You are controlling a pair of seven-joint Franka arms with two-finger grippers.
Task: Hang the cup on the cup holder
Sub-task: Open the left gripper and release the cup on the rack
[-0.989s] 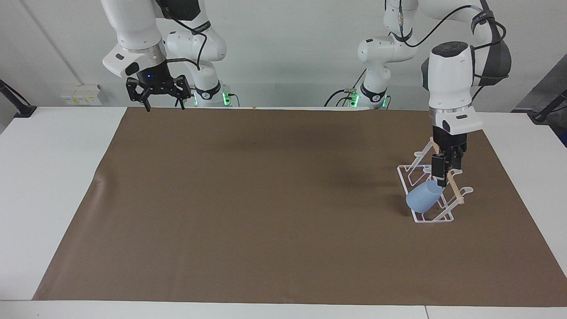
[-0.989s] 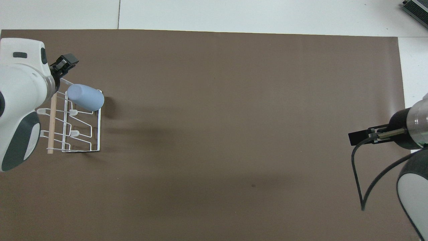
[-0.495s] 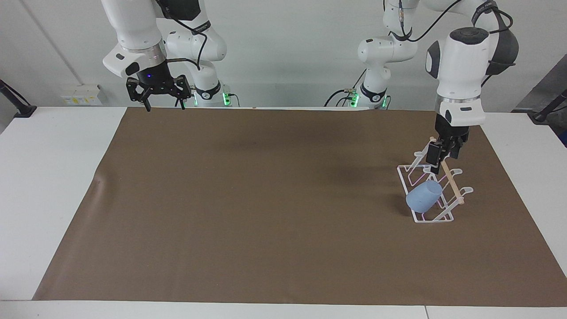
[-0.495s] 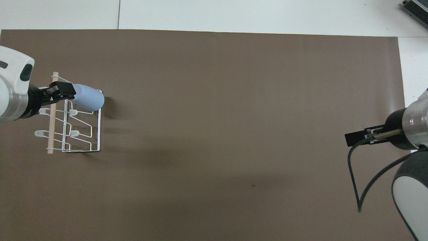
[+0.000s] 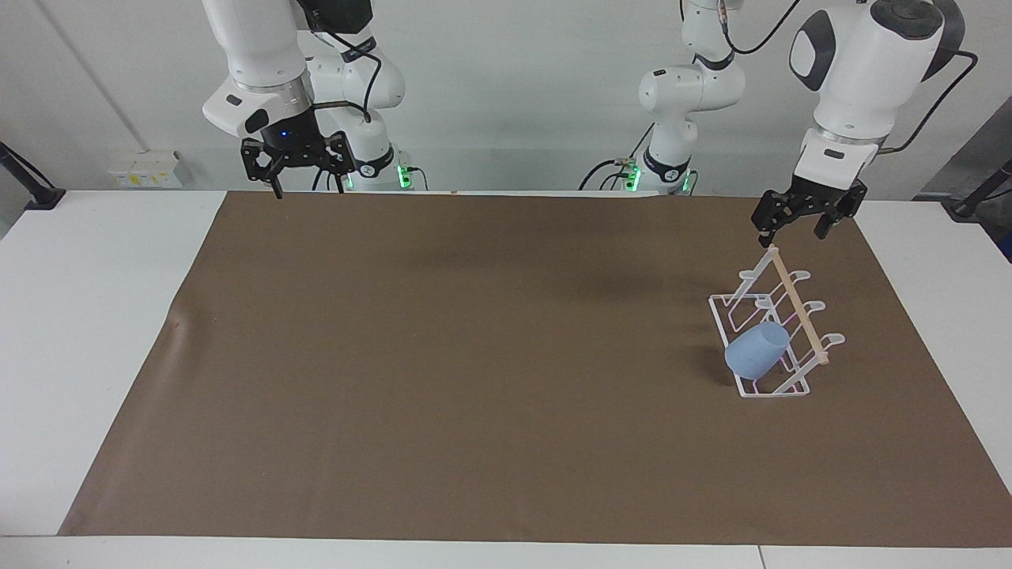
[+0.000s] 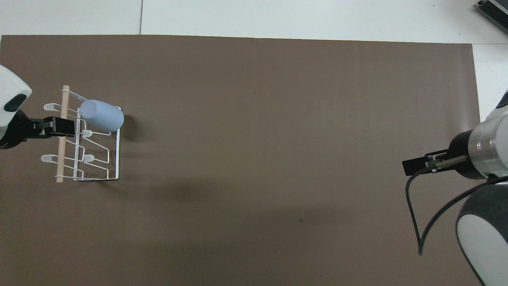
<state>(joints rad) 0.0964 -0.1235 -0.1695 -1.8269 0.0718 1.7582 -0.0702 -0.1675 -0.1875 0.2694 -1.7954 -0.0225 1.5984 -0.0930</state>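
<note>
On the brown mat (image 5: 474, 379), the cup (image 5: 757, 350) hangs on the rack (image 5: 771, 328); the left gripper (image 5: 801, 224) has lifted away above the rack, wide open and empty, while the right gripper (image 5: 298, 170) waits open, so the task looks done.

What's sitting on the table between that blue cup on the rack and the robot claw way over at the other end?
Nothing: between the cup on the cup holder and the right gripper, the facing view shows only bare brown mat.
</note>
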